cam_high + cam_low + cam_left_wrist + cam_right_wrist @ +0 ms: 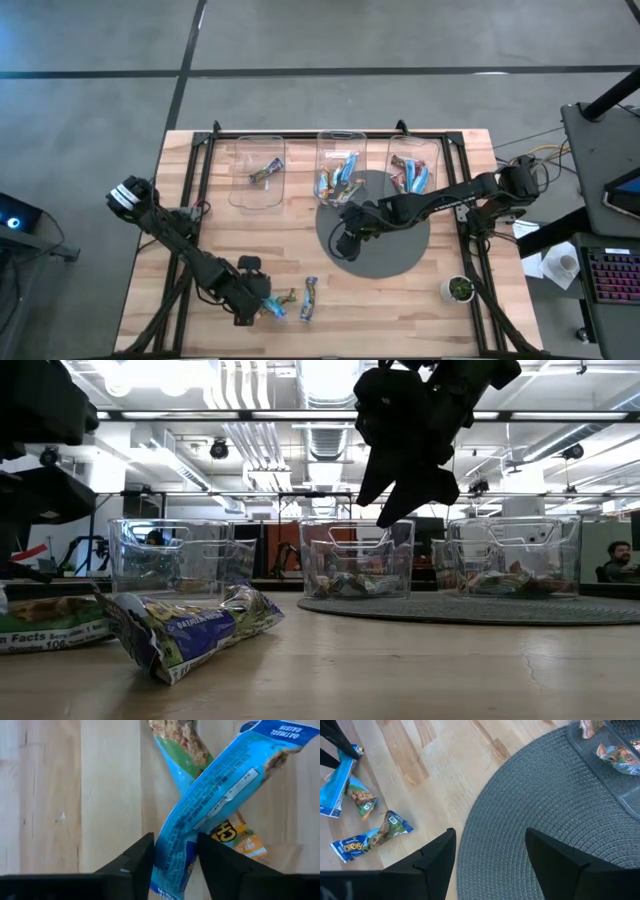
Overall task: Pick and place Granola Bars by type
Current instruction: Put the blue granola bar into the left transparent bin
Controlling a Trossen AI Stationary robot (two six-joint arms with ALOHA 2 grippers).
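Fingers [137, 862] of the left gripper [172, 865] are seen clamped on a blue bar [220, 790], crossed over a green bar [182, 750].

High view: pick step at the table's near edge; lift and carry to the matching bin [340, 165] judged next.

Right wrist view: right gripper [490, 852] spread wide, empty, above the grey mat [560, 805].

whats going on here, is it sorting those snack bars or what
Yes. The left gripper, at the table's front edge, has its jaws shut on a blue granola bar lying across another bar. A third bar lies loose nearby. The right gripper hangs open and empty over the grey mat. All three clear bins at the back already hold bars.
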